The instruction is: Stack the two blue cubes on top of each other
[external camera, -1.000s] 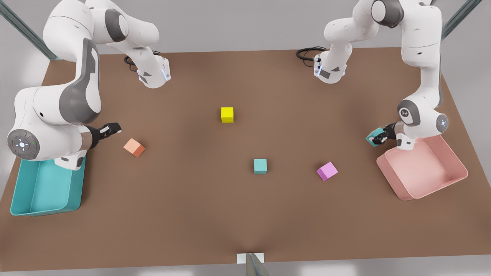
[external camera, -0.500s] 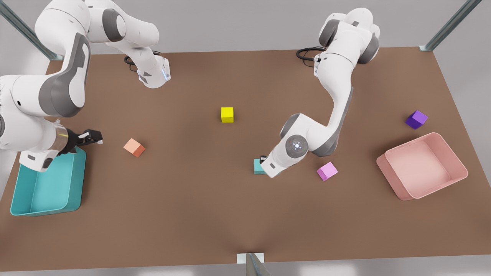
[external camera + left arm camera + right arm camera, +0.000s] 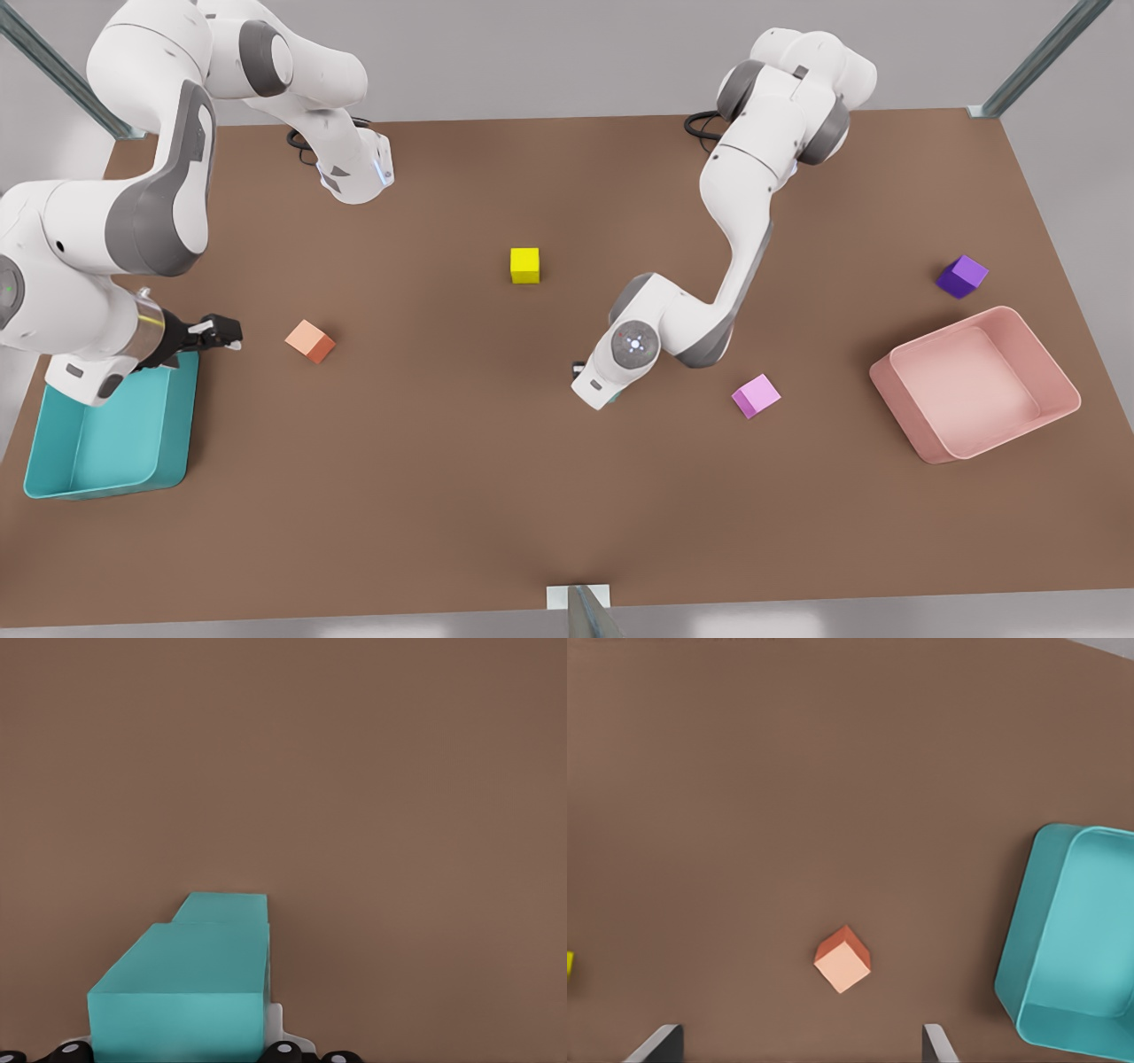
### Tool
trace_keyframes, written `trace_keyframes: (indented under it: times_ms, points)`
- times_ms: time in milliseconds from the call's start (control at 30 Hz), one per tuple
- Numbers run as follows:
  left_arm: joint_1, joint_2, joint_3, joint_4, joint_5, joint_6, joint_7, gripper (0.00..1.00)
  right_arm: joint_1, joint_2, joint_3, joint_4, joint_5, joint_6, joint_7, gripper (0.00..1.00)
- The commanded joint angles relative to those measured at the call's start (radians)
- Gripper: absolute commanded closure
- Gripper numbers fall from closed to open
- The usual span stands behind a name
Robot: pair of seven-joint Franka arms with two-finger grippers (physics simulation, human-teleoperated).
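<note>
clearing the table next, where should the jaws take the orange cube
Two opposite side faces, from straight above, wrist turned: the orange cube lies flat but skewed to the table edges. The open right gripper hovers nearest; the left gripper holds one blue cube over the other.

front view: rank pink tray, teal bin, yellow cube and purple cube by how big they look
1. pink tray and teal bin: similar, with the right arm partly covering the bin, so no ranking.
2. yellow cube and purple cube: alike, both far smaller than either container.
</note>
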Motion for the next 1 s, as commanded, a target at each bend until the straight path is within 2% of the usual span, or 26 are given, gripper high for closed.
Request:
trace_keyframes:
  times_ms: [0, 600, 633, 667, 967]
  points:
    - [-0.001, 0.006, -0.001, -0.001, 0.000, 0.004, -0.142, 0.27, 0.001, -0.001, 0.002, -0.002, 0.003, 0.003, 0.074, 0.00]
    - [-0.012, 0.026, -0.001, -0.009, -0.001, 0.004, -0.142, 0.25, -0.002, 0.002, 0.004, -0.026, 0.035, -0.008, 0.088, 0.00]
    - [-0.012, 0.026, -0.001, -0.009, -0.001, 0.004, -0.142, 0.10, -0.002, 0.002, 0.004, -0.026, 0.035, -0.007, 0.088, 0.00]
    - [-0.010, 0.026, -0.001, -0.009, 0.000, 0.004, -0.142, 0.00, -0.004, 0.002, 0.002, -0.026, 0.035, -0.007, 0.088, 0.00]
    - [0.010, 0.015, -0.004, -0.009, -0.004, -0.016, -0.141, 0.00, 0.000, 0.002, 0.002, -0.026, 0.034, -0.008, 0.088, 0.00]
